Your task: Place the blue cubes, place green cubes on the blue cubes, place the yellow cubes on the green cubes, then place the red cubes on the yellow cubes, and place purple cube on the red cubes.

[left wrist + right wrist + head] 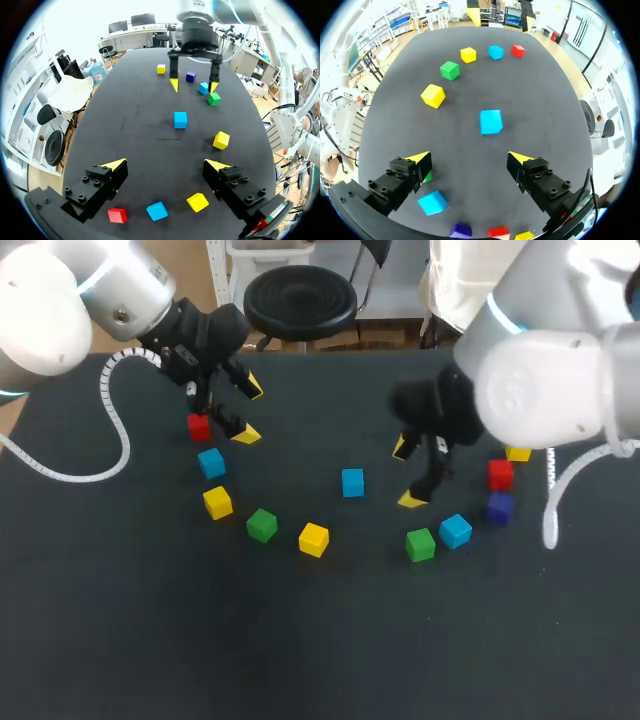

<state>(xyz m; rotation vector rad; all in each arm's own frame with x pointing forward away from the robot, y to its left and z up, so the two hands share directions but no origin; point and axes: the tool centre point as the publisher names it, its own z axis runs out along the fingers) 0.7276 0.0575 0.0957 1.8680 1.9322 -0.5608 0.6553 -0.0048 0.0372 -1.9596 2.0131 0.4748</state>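
My left gripper hangs open at the back left, just above a red cube and a blue cube; both lie under it in the left wrist view, red cube, blue cube. My right gripper stands open at the middle right, empty. A lone blue cube rests just ahead of its fingers in the right wrist view. A green cube, a blue cube, a purple cube, a red cube and a yellow cube lie around the right gripper.
An arc of loose cubes runs across the dark table: a yellow cube, a green cube, a yellow cube. No cube is stacked on another. The left arm's white cable lies over the table's back left.
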